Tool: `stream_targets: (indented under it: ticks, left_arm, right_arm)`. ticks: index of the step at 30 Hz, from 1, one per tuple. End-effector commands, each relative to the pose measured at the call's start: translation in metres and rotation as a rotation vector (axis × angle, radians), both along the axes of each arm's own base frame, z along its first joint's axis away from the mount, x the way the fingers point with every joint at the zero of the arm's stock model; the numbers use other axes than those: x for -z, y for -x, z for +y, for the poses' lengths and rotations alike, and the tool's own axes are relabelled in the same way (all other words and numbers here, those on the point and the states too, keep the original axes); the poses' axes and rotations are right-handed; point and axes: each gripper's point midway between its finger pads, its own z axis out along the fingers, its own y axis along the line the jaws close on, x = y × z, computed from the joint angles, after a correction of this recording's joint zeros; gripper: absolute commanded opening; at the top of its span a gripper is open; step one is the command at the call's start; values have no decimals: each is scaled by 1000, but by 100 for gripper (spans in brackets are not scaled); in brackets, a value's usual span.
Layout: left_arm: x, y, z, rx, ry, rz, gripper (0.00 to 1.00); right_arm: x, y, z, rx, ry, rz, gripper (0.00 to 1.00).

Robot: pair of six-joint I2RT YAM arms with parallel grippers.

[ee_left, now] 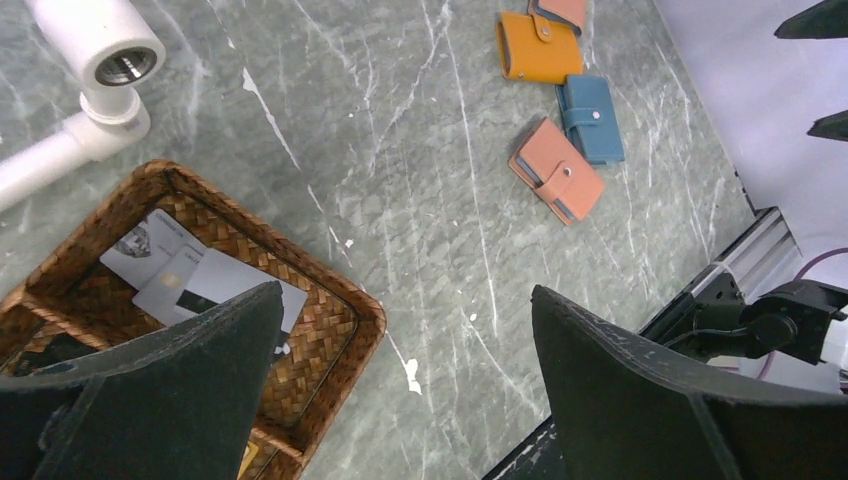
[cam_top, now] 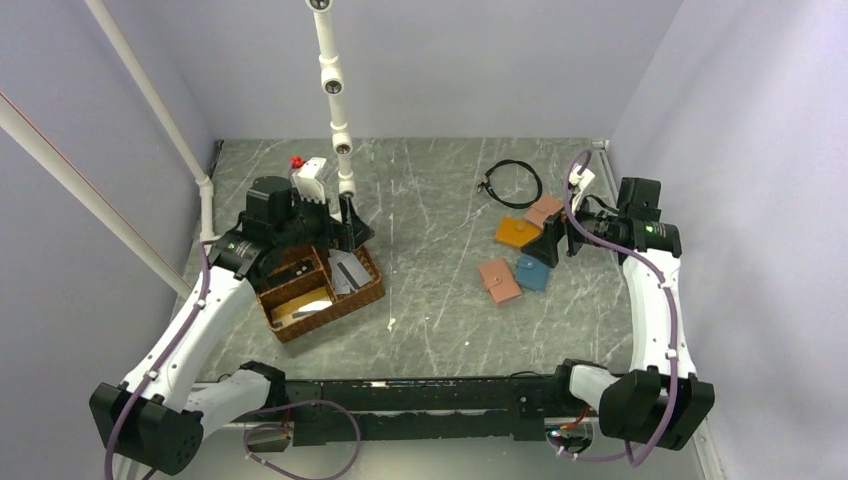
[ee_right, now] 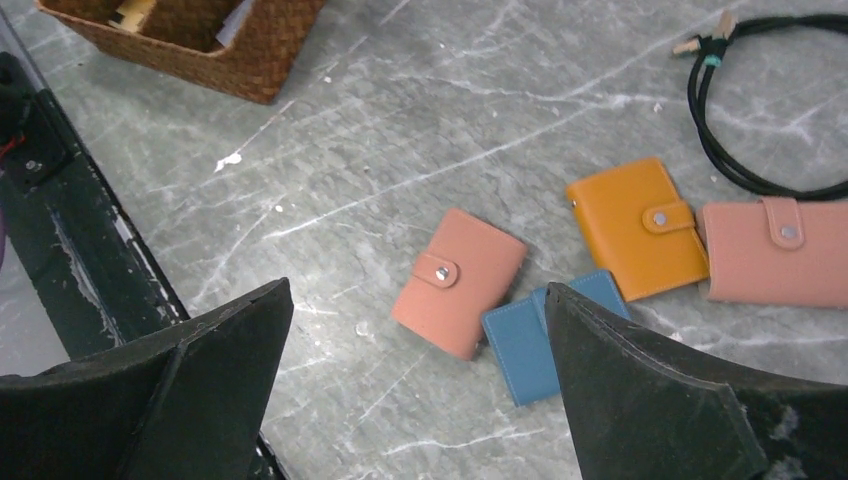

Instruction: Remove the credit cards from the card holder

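the right gripper [ee_right: 420, 400] hangs above the grey marbled table [ee_right: 400, 130] with its black fingers spread wide and nothing between them. the small salmon-pink leather-like folding card holder [ee_right: 460, 283] lies flat and snapped shut just ahead of that gap in the wrist view. from above it sits toward the table's middle, a little nearer the arm bases than the gripper. its long axis runs on a slant to the line between the fingers, with the snap tab on the long side away from the other wallets, so i judge a wrist turn is needed before a square grip. the right arm is plainly the nearer one. the left gripper [ee_left: 400, 400], equally spread and empty, hovers well apart over the brown woven wicker basket [ee_left: 340, 340].

counting: four wallets, namely the card holder, a second, wider salmon-pink wallet [ee_right: 775, 252], an orange wallet [ee_right: 638, 228] and a teal-blue wallet [ee_right: 540, 340] that seems to touch the card holder's corner. there is one black cable loop [ee_right: 720, 150] and one basket. three thin grey-silver credit cards [ee_left: 215, 285] lie overlapped in a basket compartment (whether more remain inside the shut holder cannot be seen).
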Motion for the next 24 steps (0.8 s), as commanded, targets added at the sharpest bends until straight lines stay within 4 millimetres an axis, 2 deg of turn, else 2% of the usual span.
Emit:
stream_targets:
  ticks: [1, 5, 9, 13, 15, 20, 24]
  left_arm:
    - [-28, -7, -13, 5, 106, -56, 99]
    - [-14, -9, -19, -19, 123, 45, 99]
    - [-13, -15, -27, -59, 168, 117, 99]
    - [-6, -22, -45, -42, 181, 144, 98]
    - [-4, -28, -55, -36, 178, 151, 96]
    - [1, -41, -82, -2, 162, 170, 95]
    - [8, -47, -100, 45, 170, 199, 94]
  right_arm:
    - [22, -19, -15, 73, 57, 41, 100]
    - [41, -35, -27, 138, 100, 96, 100]
    - [70, -41, -23, 130, 193, 164, 100]
    - [100, -49, -28, 201, 209, 268, 100]
    - [112, -55, -37, 276, 214, 300, 100]
    - [129, -56, -59, 404, 165, 365, 99]
    - [147, -56, -66, 436, 129, 455, 94]
